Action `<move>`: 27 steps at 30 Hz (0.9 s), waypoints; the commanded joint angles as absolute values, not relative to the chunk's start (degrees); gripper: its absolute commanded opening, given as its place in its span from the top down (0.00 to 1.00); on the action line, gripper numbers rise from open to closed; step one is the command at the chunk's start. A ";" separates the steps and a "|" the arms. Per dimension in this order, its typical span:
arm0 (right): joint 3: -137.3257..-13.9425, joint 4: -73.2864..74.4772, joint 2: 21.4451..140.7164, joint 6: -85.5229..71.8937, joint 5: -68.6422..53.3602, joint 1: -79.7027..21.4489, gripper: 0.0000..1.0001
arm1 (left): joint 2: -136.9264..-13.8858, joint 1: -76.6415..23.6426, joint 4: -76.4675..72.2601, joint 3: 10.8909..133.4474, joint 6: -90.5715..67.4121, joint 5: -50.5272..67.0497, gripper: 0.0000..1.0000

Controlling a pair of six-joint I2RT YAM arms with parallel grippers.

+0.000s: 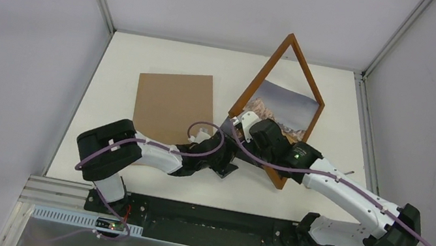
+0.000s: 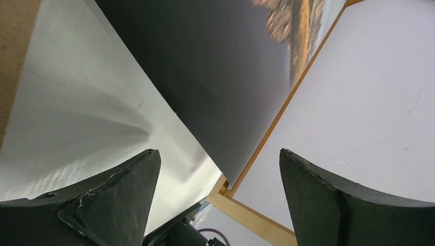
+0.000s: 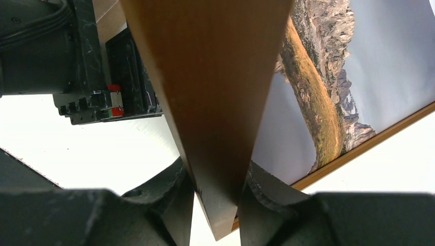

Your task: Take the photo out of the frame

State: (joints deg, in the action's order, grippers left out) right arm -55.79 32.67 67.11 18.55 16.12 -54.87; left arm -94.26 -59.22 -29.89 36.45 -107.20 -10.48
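**Frame held up on edge by the right gripper, with the photo askew inside it and the left gripper agape beside**

The frame (image 1: 262,72) stands tilted up from the table (image 1: 224,64) with one corner high. The right gripper (image 3: 215,189) is clamped on its lower wooden bar, both fingers pressed flat against the wood. The photo (image 1: 284,107), a mountain-and-lake print with its picture side up, lies askew across the frame's opening. Its near, shadowed corner points toward the left gripper (image 2: 216,154), whose jaws are spread wide and grip nothing. From here it is hard to tell whether that corner touches either finger. The plain brown backing board (image 1: 173,106) lies flat on the table just left of the frame
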 commanded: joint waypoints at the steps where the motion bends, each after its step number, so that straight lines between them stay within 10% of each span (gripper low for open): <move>1: -55.41 30.73 64.12 17.64 16.44 -54.56 1.00 | -96.61 -60.32 -35.64 37.13 -110.48 -18.14 0.13; 27: -50.74 30.03 61.10 18.02 18.01 -54.17 1.00 | -100.58 -60.20 -43.18 40.05 -102.65 -26.16 0.96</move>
